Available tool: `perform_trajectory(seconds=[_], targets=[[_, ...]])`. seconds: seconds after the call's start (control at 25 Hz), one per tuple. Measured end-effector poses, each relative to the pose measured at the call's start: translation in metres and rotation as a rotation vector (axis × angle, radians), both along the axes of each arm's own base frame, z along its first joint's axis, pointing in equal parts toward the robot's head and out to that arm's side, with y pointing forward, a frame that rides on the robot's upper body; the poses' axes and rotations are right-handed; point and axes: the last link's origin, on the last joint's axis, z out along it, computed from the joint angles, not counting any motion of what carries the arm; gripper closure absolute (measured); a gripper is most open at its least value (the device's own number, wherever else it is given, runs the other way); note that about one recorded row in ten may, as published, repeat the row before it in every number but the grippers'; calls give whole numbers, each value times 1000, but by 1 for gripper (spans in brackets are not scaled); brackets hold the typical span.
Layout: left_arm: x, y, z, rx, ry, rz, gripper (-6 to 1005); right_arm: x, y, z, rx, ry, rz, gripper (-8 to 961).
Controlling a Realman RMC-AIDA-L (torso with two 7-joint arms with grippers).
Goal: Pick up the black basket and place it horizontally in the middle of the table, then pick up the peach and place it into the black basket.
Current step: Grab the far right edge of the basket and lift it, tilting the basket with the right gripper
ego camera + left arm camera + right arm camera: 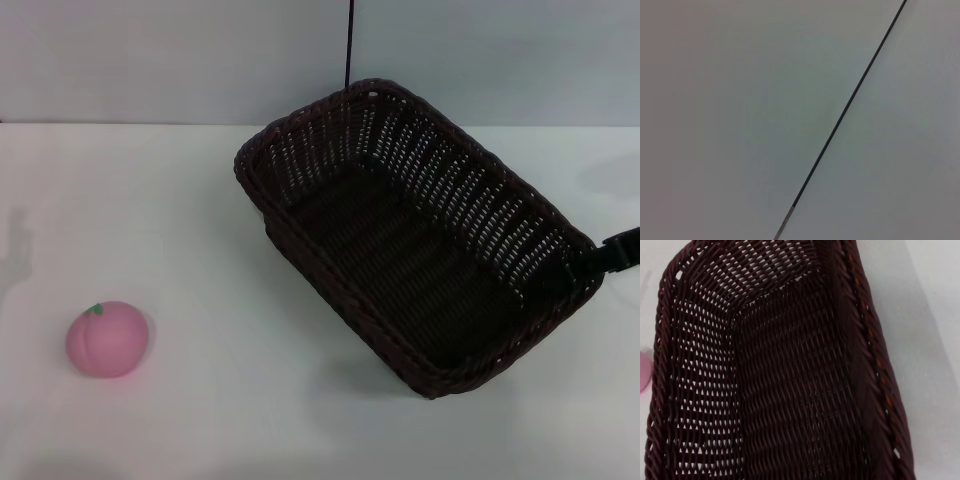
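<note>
The black basket (420, 240) is held up at an angle above the right half of the white table (180, 220), open side up and empty. Its shadow falls a little off its near edge. My right gripper (612, 255) reaches in from the right edge of the head view and grips the rim of the basket's near right end. The right wrist view looks straight into the basket (790, 380). The pink peach (108, 340) sits on the table at the near left, far from the basket. A sliver of it shows in the right wrist view (642, 371). My left gripper is out of view.
A grey wall (150, 60) with a thin black vertical line (349, 45) stands behind the table. The left wrist view shows only that wall and line (840, 120). Bare tabletop lies between the peach and the basket.
</note>
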Motion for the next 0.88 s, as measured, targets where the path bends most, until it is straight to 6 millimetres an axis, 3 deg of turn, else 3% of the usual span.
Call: perform_trajectory(seconds=[0.28,0.6,0.88], targets=[[-1,1,-3,-10,-9,10,481,0,0,-5,-6,12,-8,365],[-1,1,-4,-14,-14,16,481,3,-1,-5,0,15,-7,576],[-1,1,-4,-15,-14,16,482,5,-2,-5,9,36,30,660]])
